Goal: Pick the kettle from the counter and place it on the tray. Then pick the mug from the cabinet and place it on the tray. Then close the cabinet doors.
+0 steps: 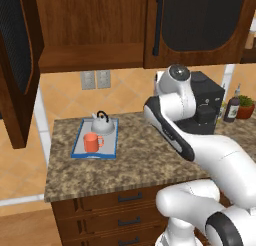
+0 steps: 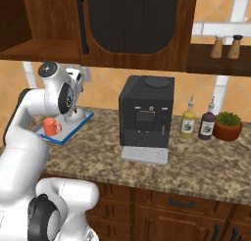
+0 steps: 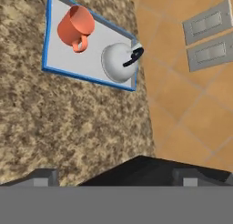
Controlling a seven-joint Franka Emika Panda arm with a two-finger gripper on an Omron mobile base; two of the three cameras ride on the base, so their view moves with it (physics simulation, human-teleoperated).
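The tray (image 1: 80,146) lies flat on the granite worktop (image 1: 140,162), near its left end, below the open cabinet (image 1: 90,50). On the tray stand 2 things: the silver kettle (image 1: 102,124) at the back, toward the tiled wall, and the orange-red mug (image 1: 92,142) just in front of it, upright, handle to the right in the left base view. The 2 stand close together, with a narrow strip of tray between them in the hand view.

The end effector (image 3: 116,175) hangs above the worktop, looking down on the tray from well to its side; its 2 fingertips (image 3: 43,176) stand spread wide with nothing between them.

The left cabinet door (image 1: 17,65) hangs swung out toward the camera; the right door (image 1: 200,25) looks closed. A black coffee machine (image 2: 146,118) sits on the worktop right of the tray, with 2 bottles (image 2: 188,123) and a potted plant (image 2: 227,125) further right.
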